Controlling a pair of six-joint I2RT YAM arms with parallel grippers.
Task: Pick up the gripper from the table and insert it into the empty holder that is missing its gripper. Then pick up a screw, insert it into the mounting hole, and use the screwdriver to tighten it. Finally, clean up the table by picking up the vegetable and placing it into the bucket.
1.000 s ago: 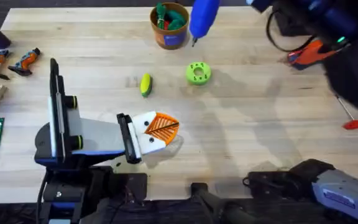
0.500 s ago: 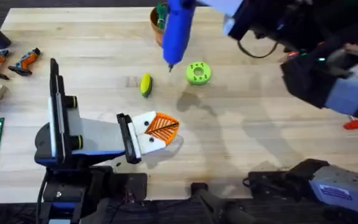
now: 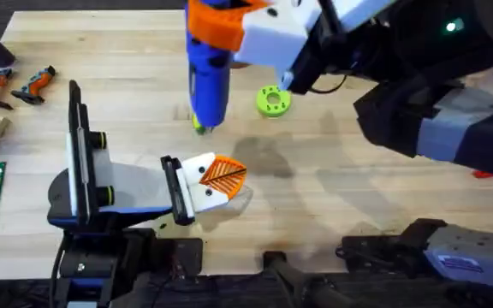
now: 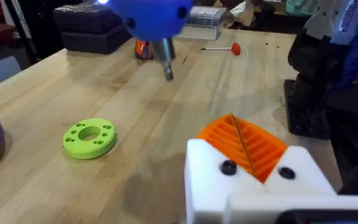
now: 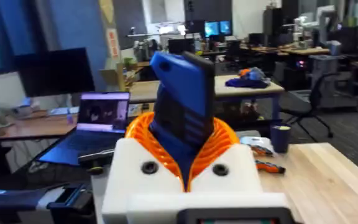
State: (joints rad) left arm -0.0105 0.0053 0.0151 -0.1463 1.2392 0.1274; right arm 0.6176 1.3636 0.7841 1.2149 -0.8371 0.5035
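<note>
Two hands: the right hand (image 5: 185, 158) clamps the blue pen-shaped powered screwdriver (image 3: 207, 81), whose bit should meet the mounting hole squarely on the left hand (image 3: 216, 178), its orange tips pressed together.

The right gripper (image 3: 229, 30) hangs over the table's (image 3: 358, 205) far middle, clamping the screwdriver (image 3: 207, 81) tip-down above the vegetable (image 3: 199, 127). The disc (image 3: 272, 100) lies just right; the left gripper (image 3: 221, 178) rests nearer

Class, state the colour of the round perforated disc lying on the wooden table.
Lime green. The round perforated disc shows best in the left wrist view, with a large centre hole ringed by smaller holes.
</note>
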